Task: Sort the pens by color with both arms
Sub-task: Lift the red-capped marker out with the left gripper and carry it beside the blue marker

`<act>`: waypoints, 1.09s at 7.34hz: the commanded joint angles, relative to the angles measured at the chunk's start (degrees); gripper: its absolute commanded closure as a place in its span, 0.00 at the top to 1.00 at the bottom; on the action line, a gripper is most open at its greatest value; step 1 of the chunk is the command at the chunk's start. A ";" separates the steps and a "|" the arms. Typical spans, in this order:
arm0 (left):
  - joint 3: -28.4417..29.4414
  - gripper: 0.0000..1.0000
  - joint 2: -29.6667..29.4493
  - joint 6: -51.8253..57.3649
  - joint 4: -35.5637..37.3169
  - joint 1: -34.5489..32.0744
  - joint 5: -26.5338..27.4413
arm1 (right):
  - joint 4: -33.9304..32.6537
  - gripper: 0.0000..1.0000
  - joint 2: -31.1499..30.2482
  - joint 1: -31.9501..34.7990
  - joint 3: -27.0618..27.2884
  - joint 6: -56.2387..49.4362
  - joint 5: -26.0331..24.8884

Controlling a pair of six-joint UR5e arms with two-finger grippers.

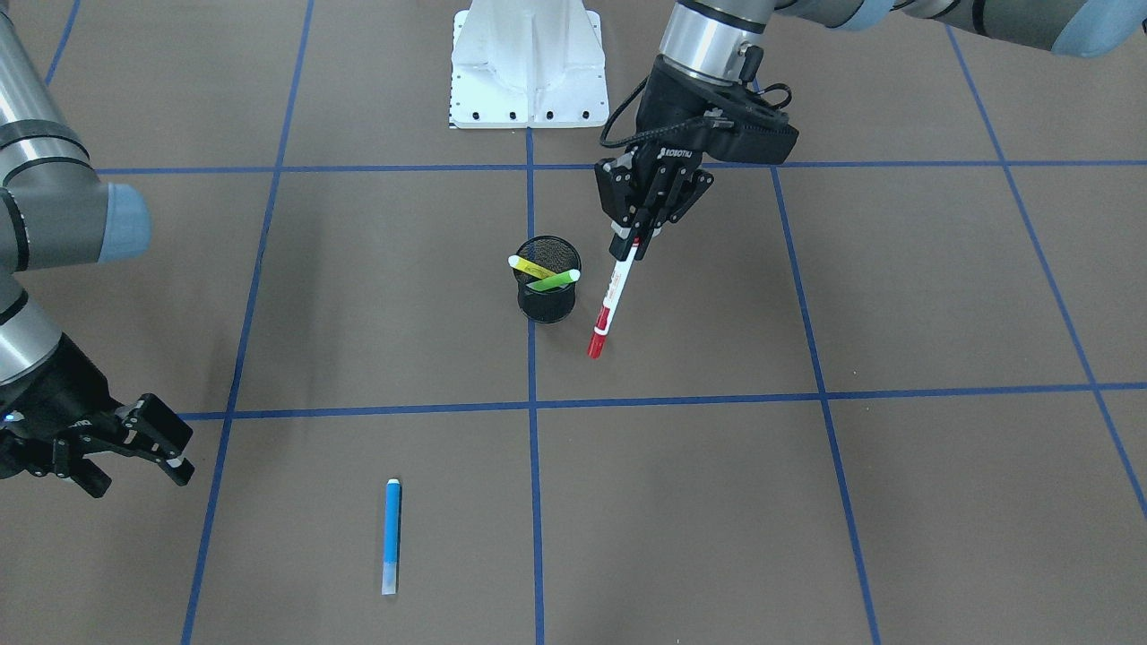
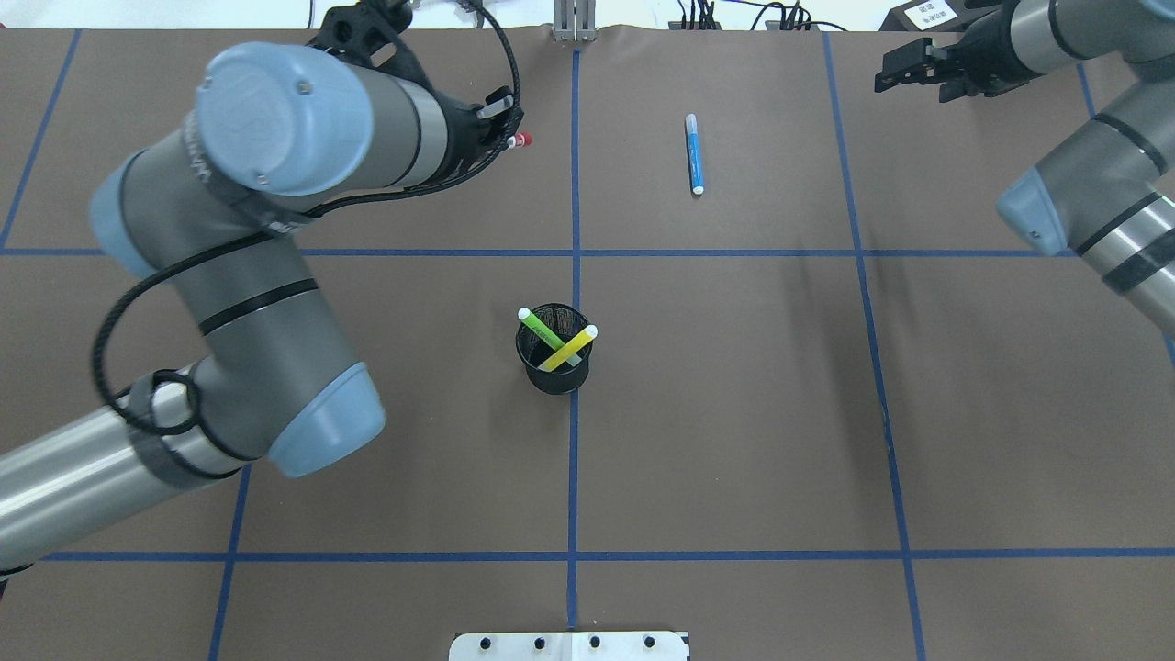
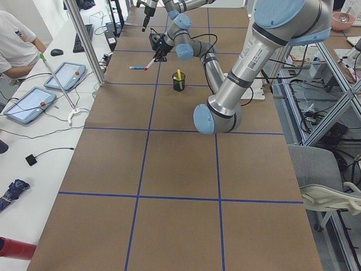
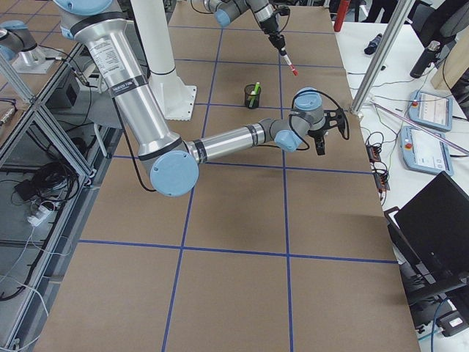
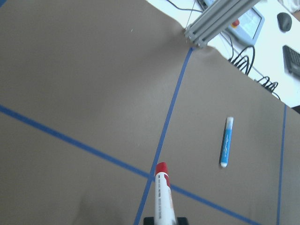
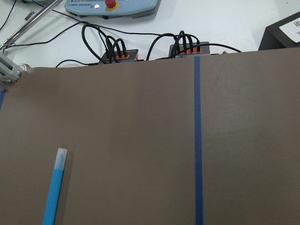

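My left gripper [image 1: 638, 235] is shut on the red pen with a white label [image 1: 612, 300] and holds it tilted above the table, right of the black mesh cup [image 1: 548, 279]. The red pen's cap also shows in the left wrist view [image 5: 163, 197] and in the overhead view [image 2: 520, 140]. The yellow pen [image 1: 529, 267] and the light green pen [image 1: 554, 281] stand crossed in the cup [image 2: 553, 353]. The blue pen [image 1: 392, 536] lies flat on the table [image 2: 694, 154]. My right gripper [image 1: 134, 448] is open and empty, hovering to the side of the blue pen [image 6: 55, 187].
The brown table mat has a grid of blue tape lines [image 1: 530, 408]. The white pedestal base [image 1: 527, 63] stands at the robot's side. Cables and control boxes [image 6: 122, 49] lie past the table's far edge.
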 commanded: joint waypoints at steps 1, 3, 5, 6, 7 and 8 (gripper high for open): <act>17.87 0.00 -8.43 -0.34 -9.72 0.06 6.81 | -5.30 1.00 -0.21 5.70 0.27 -1.04 7.94; 36.42 0.00 -17.65 -1.73 -18.69 0.32 9.47 | -7.78 1.00 -0.39 7.91 1.06 -1.04 11.39; 46.23 0.00 -20.50 -1.66 -24.95 2.16 12.64 | -7.88 1.00 -0.74 7.66 0.98 -1.04 11.40; 47.13 0.00 -20.59 -1.66 -24.88 3.47 12.82 | -8.05 1.00 -0.74 7.31 0.98 -1.04 11.23; 47.66 0.00 -20.68 -1.74 -24.97 5.22 15.43 | -8.84 1.00 -0.65 7.05 1.06 -1.04 10.79; 48.10 0.00 -20.77 -1.74 -24.97 5.76 16.67 | -8.84 1.00 -0.74 7.04 1.06 -1.04 10.61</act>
